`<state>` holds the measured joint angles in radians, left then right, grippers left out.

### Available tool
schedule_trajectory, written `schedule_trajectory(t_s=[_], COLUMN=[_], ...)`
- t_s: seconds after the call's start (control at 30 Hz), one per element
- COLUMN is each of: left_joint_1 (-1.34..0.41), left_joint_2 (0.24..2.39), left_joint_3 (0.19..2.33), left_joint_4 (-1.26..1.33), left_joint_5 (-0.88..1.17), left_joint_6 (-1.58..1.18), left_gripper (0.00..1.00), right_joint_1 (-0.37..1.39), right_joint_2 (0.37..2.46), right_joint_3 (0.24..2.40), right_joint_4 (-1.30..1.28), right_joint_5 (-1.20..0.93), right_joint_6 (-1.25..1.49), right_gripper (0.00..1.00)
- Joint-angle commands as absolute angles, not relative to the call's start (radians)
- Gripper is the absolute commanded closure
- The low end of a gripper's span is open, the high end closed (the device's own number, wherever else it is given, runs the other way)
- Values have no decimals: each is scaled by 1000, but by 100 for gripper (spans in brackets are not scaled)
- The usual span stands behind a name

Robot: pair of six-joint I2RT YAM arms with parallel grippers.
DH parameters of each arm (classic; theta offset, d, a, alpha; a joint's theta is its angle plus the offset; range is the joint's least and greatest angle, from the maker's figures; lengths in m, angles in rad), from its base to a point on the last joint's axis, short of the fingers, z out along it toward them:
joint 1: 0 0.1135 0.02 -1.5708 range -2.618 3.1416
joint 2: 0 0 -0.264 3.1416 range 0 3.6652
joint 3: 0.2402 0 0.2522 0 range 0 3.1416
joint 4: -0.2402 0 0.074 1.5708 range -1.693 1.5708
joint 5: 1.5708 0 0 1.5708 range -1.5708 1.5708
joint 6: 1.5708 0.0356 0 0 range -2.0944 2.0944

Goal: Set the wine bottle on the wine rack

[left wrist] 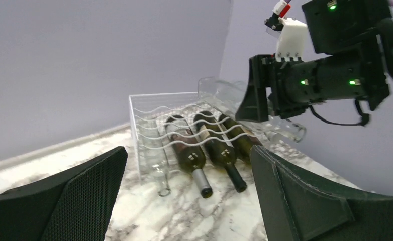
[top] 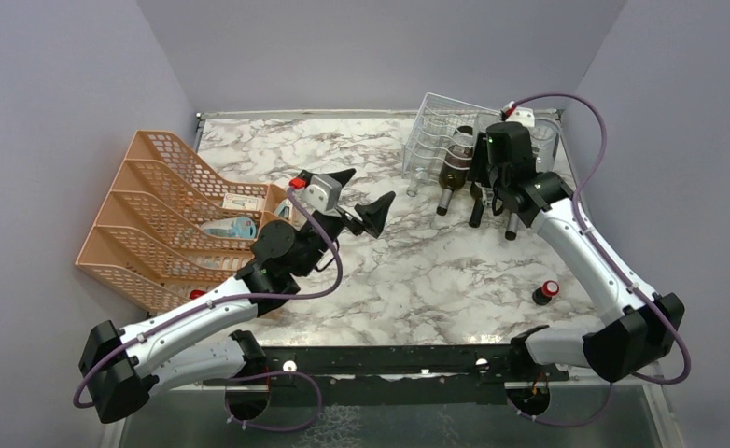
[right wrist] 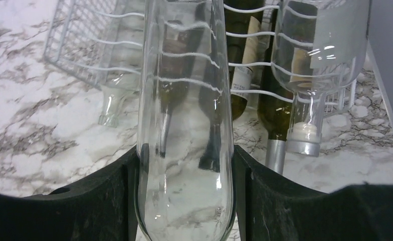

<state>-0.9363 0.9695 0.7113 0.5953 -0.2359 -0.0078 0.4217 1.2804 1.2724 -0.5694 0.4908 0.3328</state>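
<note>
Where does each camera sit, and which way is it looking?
Top external: above and behind, looking down on the table; left arm and right arm show.
Left wrist: on the left arm, facing the wine rack and right arm; open jaws frame it.
Right wrist: on the right arm, facing the clear wine bottle in its jaws.
Shared: wine rack.

Plain lavender-grey walls (top: 380, 47) close in the white, grey-veined marble surface (top: 417, 271) on its left, far and right sides, evenly lit.
</note>
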Motion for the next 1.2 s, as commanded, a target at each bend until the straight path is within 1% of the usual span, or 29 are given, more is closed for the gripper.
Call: schedule_trajectory(t_s=[0.0, 0.2, 0.3, 0.4, 0.77, 1.03, 1.17], left_joint_1=[-933, -931, -931, -931, -928, -928, -928], left_joint_2=[954, 1024, 1079, 1107, 1121, 1134, 1136], left_joint_3=[740, 912, 999, 1044, 1044, 1050, 1048], left_joint_4=[386, 11, -133, -209, -201, -203, -200], left_joint_5=[-283, -289, -216, -156, -143, -140, -138], left_joint_6=[-249, -324, -305, -253, -225, -228, -229], left_gripper=[1, 1, 1, 1, 1, 1, 1], right_joint_1=[330, 282, 265, 252, 198, 190, 189], right_joint_2=[1338, 1463, 1521, 1564, 1682, 1684, 1688], right_joint_3=[1331, 1394, 1423, 1435, 1447, 1390, 1370], right_joint_4=[-439, -419, -421, -412, -383, -244, -213], right_joint_5=[460, 528, 528, 531, 539, 521, 526], right_joint_6=[401, 439, 457, 463, 454, 390, 365], right_gripper=[99, 99, 99, 99, 99, 99, 99])
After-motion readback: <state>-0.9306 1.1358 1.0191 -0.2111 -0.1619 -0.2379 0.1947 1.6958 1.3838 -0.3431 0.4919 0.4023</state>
